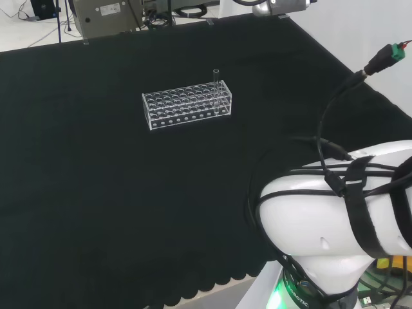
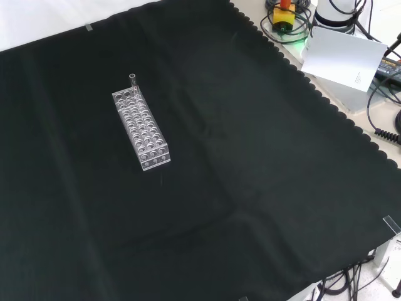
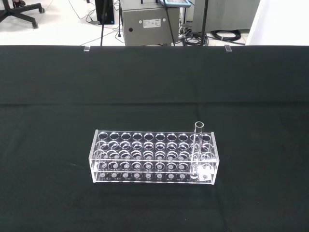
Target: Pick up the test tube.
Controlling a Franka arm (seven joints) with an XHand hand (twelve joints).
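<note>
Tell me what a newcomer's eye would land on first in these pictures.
First the clear rack of many round holes, standing alone near the middle of the black cloth. Next the single test tube, upright in a hole at one end of the rack and poking above its top; in the head view that is the rack's far right corner. In the head view the arm's big white link looms at lower right.

head view: high behind arm base, looks over white arm link (image 1: 341,219) onto worktop (image 1: 96,212)
front view: opposite side, looking down on the cloth, far
wrist view: nearest, well above the cloth, looking down at a slant
shared: clear test tube rack (image 1: 187,103) (image 2: 141,130) (image 3: 153,157) in all three
</note>
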